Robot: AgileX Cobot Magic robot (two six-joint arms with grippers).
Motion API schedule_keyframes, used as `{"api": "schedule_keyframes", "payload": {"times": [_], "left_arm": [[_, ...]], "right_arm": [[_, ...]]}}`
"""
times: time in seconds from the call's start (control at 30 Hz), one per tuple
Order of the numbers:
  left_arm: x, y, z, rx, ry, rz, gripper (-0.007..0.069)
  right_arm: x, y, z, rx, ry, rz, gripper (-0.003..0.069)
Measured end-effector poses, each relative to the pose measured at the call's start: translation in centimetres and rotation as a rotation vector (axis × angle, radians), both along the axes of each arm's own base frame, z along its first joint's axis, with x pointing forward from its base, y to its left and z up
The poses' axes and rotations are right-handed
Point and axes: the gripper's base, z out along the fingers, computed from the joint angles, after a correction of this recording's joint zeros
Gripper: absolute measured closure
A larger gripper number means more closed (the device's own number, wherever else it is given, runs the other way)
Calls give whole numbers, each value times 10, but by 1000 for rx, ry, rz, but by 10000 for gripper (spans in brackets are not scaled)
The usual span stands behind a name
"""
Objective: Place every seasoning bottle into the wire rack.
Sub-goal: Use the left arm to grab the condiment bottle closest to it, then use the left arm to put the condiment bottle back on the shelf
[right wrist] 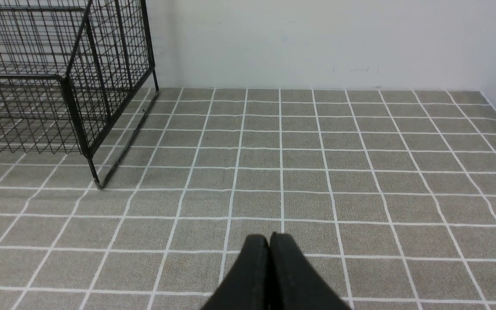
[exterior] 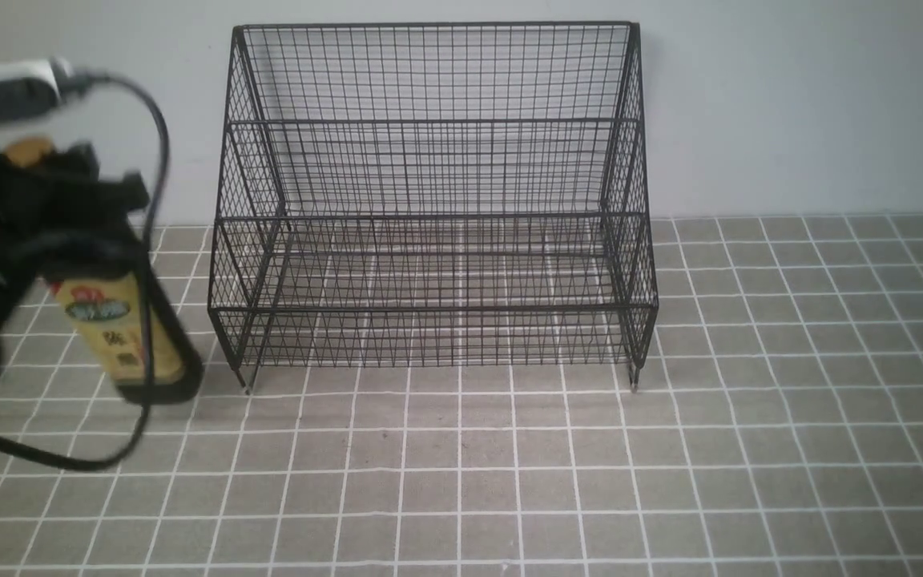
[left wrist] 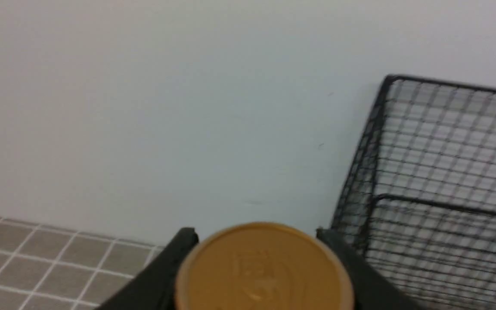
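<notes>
The seasoning bottle (exterior: 121,324) is gripped around its upper part by the left gripper (exterior: 69,232), its gold cap (left wrist: 265,271) seen between the fingertips (left wrist: 185,241). The right gripper (right wrist: 274,245) is closed.

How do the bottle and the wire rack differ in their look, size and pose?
The bottle is narrow, while the wire rack is much wider. The bottle carries a yellowish label with a green band; the rack is plain black mesh with no label visible. The bottle is tilted, at the left hand, whereas the rack stands upright on its short feet. Both have dark parts.
</notes>
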Motion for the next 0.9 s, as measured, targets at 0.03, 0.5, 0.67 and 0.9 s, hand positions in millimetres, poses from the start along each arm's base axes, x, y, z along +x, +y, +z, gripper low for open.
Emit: {"api": "schedule_keyframes", "payload": {"times": [0.03,0.5,0.67,0.9], "left_arm": [[-2,-2,12,-3,-7,-29,320],[-21,-46,107,-14,-199,-252,321],[0,-71,95,-23,-198,-289,321],[34,-83,56,-16,-102,-264,322]], "right_arm": [[0,0,0,0,0,0,673],[0,0,0,0,0,0,673],[0,0,0,0,0,0,673],[0,0,0,0,0,0,673]]}}
